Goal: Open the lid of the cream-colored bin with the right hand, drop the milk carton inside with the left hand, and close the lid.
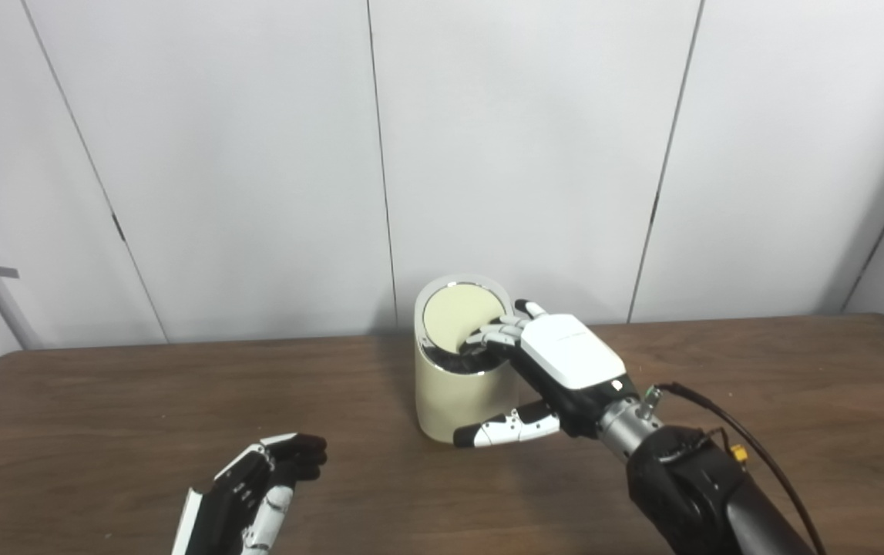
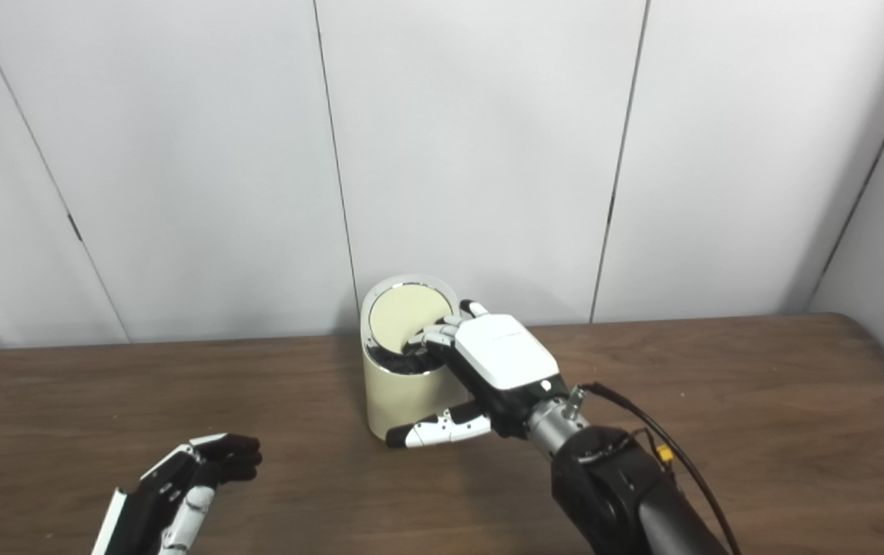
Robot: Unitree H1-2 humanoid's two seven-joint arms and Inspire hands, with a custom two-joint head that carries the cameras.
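Bin (image 1: pixel 449 393) at surface (image 1: pixel 102 401) centre, near back edge. Right hand (image 1: pixel 557 362) on bin's right rim. Left hand (image 1: pixel 257 486) front-left, apart.

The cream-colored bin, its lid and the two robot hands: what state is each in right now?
Cream-colored round bin: upright on the table.
Swing lid: tilted open.
Right robot hand: fingers resting on the lid, gripping nothing.
Left robot hand: empty, fingers curled, above the table.
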